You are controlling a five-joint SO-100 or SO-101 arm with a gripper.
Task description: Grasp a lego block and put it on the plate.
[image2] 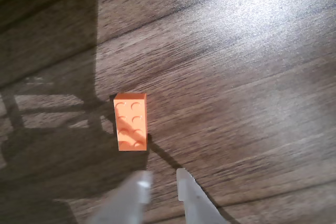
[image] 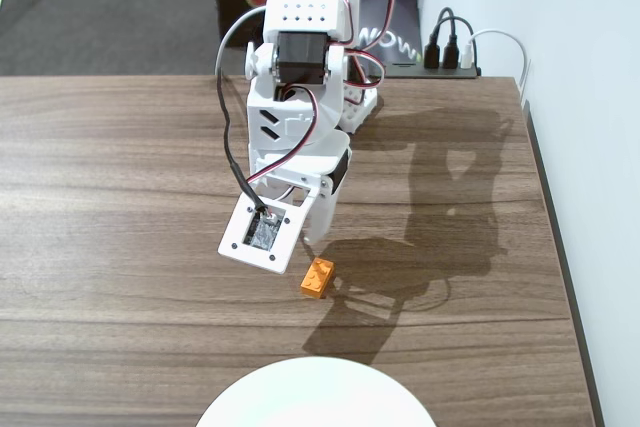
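Hovering over the lego block, not yet gripping it; fingers parted only narrowly in the wrist view, nothing held between them, tips low at the near edge of that picture with the gripper just near and slightly right of the brick. Lying flat, studs up, on the bare wooden table, long side running near-to-far in the wrist view. Seen in the fixed view as a small orange piece just right of and below the white arm's wrist camera housing, with the plate at the near edge, close but apart from the brick.

Judged as the approach before the grasp. Worth opening wider first: present gap looks about as narrow as the brick's short side, so a descent now would likely land a tip on the studs or nudge the piece away. Then shifting far and a little left in the wrist view until the brick sits between the tips, straddling the short side, long faces against the pads. Lowering almost to the wood before closing, since so low a piece offers little to hold. Closing gently and squarely; an off-centre pinch could spin it out. Lifting clear, then carrying toward the near plate.
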